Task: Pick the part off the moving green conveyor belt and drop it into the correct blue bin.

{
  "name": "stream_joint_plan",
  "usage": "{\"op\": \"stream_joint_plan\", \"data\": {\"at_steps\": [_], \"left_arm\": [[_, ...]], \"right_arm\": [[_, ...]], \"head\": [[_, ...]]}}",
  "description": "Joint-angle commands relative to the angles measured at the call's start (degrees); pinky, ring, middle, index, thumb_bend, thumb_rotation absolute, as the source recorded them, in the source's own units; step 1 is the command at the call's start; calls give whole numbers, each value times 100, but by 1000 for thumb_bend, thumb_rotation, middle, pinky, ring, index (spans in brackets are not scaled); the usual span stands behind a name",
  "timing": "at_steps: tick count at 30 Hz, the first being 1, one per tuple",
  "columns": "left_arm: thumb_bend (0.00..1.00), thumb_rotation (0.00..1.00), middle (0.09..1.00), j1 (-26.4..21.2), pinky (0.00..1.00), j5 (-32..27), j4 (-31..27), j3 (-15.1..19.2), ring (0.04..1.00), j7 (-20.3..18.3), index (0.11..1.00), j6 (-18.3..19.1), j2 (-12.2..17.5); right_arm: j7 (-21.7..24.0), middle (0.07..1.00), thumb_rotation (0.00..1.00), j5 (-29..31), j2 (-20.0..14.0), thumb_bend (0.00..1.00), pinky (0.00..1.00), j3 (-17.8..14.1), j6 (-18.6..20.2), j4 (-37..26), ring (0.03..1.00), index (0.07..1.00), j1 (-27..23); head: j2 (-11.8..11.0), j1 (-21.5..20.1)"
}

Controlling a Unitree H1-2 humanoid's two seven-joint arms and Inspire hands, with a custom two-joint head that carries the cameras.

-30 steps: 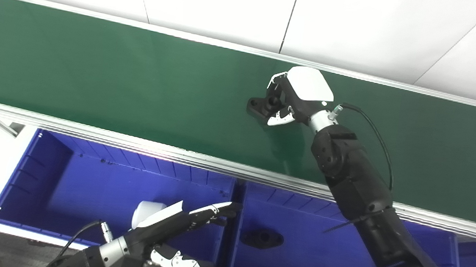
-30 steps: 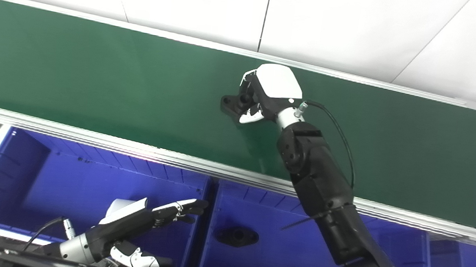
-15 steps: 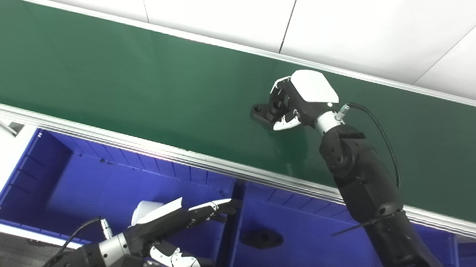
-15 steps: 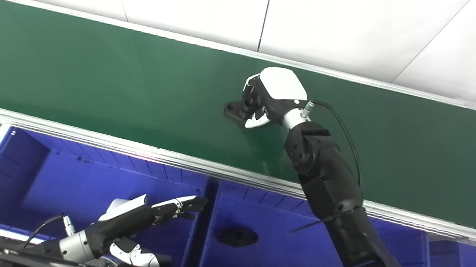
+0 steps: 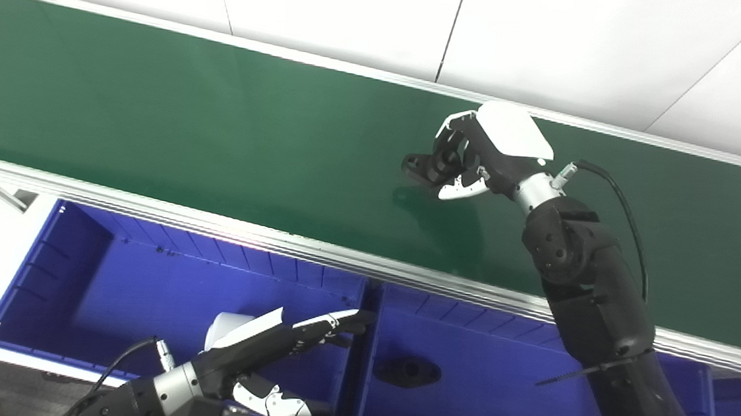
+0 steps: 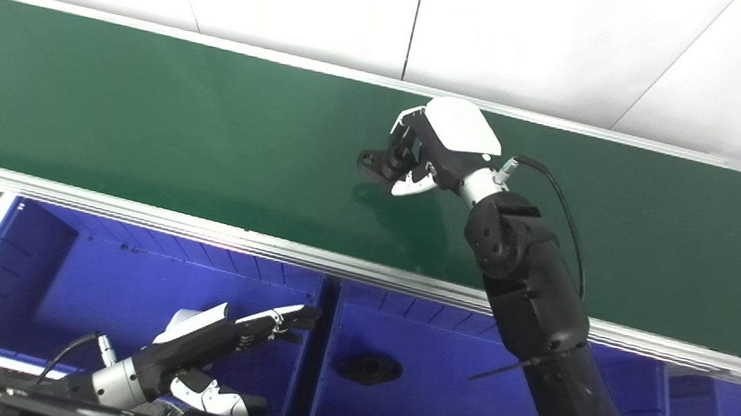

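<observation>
A small black flanged part [image 5: 425, 165] hangs just above the green conveyor belt [image 5: 185, 121], held in my right hand [image 5: 474, 156], whose fingers are closed around it. A faint shadow of the part lies on the belt below it. My left hand [image 5: 266, 352] hovers low over the left blue bin [image 5: 107, 280], fingers stretched out and apart, holding nothing. In the middle blue bin [image 5: 494, 403] lies another black flanged part [image 5: 408, 372].
An aluminium rail [image 5: 211, 222] runs along the belt's near edge, between belt and bins. A third blue bin [image 6: 711, 413] shows at the lower right. White wall panels stand behind the belt. A black cable [image 5: 622, 208] loops from my right wrist.
My right hand has closed on the black part and lifted it off the belt, moving a little to the right. The left hand has barely moved.
</observation>
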Motion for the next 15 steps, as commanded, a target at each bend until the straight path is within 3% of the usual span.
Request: {"op": "stream_joint_plan", "data": {"at_steps": [1,15], "left_arm": [[338,389,976,-22,896,-168,-77,13,952,-27,954,-261,67],[339,392,978,-206,906,-226,12,-1,952,-68,951,-177,13]], "right_arm": [[-3,532,0,9,27,491,295,-99,127,-300,422,545,-107],[195,553,0,-1,-13,491,293,-196,202,-987,433,521,160]], "head": [[0,-6],[-8,-206]]}}
